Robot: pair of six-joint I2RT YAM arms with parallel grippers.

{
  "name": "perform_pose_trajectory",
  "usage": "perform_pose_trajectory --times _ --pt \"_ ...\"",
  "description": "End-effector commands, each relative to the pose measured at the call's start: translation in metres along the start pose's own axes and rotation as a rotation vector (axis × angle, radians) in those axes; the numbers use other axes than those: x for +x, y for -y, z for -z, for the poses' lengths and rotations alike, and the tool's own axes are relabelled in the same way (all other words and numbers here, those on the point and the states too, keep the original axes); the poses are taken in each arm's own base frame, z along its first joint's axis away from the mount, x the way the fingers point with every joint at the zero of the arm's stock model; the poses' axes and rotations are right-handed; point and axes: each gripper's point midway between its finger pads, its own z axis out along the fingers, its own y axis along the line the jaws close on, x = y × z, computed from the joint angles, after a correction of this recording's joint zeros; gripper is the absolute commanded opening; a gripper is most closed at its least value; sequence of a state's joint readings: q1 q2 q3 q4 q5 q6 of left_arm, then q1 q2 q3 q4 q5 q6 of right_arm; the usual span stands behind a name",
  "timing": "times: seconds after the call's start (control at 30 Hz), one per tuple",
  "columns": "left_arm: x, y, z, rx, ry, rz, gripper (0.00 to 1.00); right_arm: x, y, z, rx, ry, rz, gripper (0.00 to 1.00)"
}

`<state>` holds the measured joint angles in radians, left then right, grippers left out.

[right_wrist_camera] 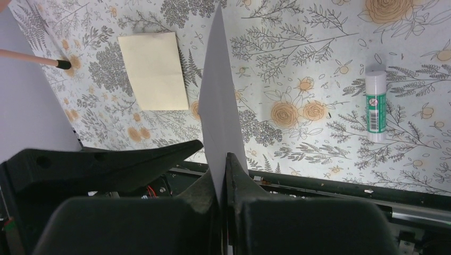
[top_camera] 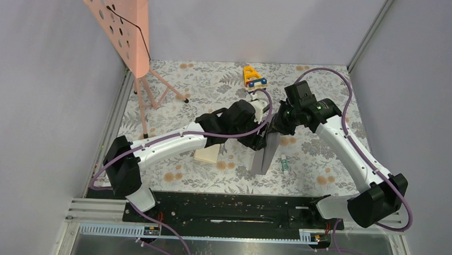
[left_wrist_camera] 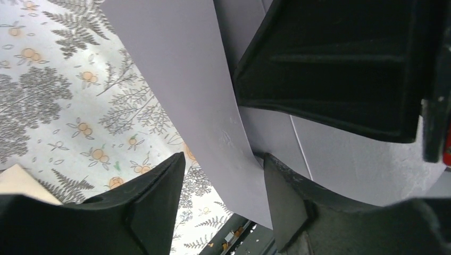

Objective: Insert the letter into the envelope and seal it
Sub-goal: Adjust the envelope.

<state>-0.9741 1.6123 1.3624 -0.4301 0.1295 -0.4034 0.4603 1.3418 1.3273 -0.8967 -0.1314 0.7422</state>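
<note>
The grey-lilac envelope (top_camera: 264,156) hangs on edge above the table. My right gripper (top_camera: 273,131) is shut on its upper edge; in the right wrist view the envelope (right_wrist_camera: 218,106) stands edge-on between the closed jaws of my right gripper (right_wrist_camera: 222,159). My left gripper (top_camera: 261,141) is open right beside it. In the left wrist view a sheet of the envelope (left_wrist_camera: 197,106) runs between the spread fingers of my left gripper (left_wrist_camera: 224,158), touching the right finger (left_wrist_camera: 287,196). The tan letter (top_camera: 207,155) lies flat on the table to the left, also seen in the right wrist view (right_wrist_camera: 154,71).
A green-and-white glue stick (top_camera: 285,163) lies right of the envelope, also in the right wrist view (right_wrist_camera: 376,106). A pink perforated stand (top_camera: 136,56) is at the back left. A yellow and blue toy (top_camera: 254,77) sits at the back centre.
</note>
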Motion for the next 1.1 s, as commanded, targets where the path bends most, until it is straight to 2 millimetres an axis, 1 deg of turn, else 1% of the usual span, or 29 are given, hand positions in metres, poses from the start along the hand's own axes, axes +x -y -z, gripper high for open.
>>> perform_pose_trajectory --times 0.0,0.07,0.5,0.6,0.73,0.9,0.97,1.0,1.03,1.07 --pt "-0.032 -0.018 0.016 -0.164 0.119 -0.035 0.55 -0.004 -0.019 0.009 -0.056 0.014 -0.002 0.00" --pt "-0.034 -0.020 0.020 -0.187 0.133 -0.040 0.52 -0.004 -0.018 0.009 -0.055 0.013 -0.004 0.00" --pt "-0.029 -0.044 0.023 -0.365 0.091 -0.071 0.43 -0.004 -0.019 0.012 -0.060 0.021 -0.004 0.00" --pt "-0.025 -0.049 0.020 -0.392 0.064 -0.079 0.42 -0.004 -0.020 0.013 -0.065 0.021 -0.003 0.00" --pt "-0.020 -0.048 0.016 -0.396 0.048 -0.082 0.41 -0.004 -0.026 0.015 -0.098 0.021 0.000 0.00" --pt "-0.017 -0.045 0.008 -0.382 0.033 -0.063 0.41 0.002 -0.033 0.013 -0.130 0.003 0.000 0.00" --pt "-0.017 -0.044 0.006 -0.381 0.031 -0.051 0.37 0.004 -0.033 0.011 -0.132 -0.003 0.000 0.00" --pt "-0.017 -0.044 0.005 -0.381 0.032 -0.045 0.33 0.005 -0.032 0.009 -0.130 -0.008 0.000 0.00" --pt "-0.017 -0.044 0.004 -0.382 0.031 -0.041 0.27 0.006 -0.031 0.008 -0.127 -0.009 0.000 0.00" --pt "-0.017 -0.044 0.004 -0.380 0.033 -0.039 0.19 0.007 -0.029 0.007 -0.125 -0.012 0.000 0.00"
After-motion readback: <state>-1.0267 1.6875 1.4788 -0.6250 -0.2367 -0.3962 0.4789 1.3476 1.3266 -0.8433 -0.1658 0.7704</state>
